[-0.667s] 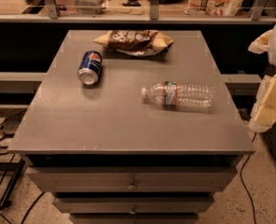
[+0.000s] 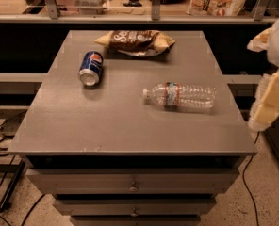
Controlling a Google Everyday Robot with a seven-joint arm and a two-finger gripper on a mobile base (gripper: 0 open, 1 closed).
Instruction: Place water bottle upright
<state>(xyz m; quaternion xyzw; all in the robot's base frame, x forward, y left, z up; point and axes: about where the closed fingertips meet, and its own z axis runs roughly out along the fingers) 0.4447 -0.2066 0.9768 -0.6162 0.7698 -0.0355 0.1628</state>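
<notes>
The water bottle [image 2: 181, 96] lies on its side on the right half of the grey cabinet top [image 2: 120, 121]. It is clear and ribbed, with its white cap pointing left and a red, white and teal label band near the cap. My gripper [image 2: 266, 105] is at the right edge of the view, off the cabinet's right side and well apart from the bottle. It holds nothing that I can see.
A blue Pepsi can [image 2: 91, 68] lies on its side at the left. A brown snack bag [image 2: 135, 41] lies at the back centre. Drawers sit below the front edge. A railing and shelf run behind. Cables lie on the floor at left.
The gripper has barely moved at the right edge. The bottle, can and bag lie where they were.
</notes>
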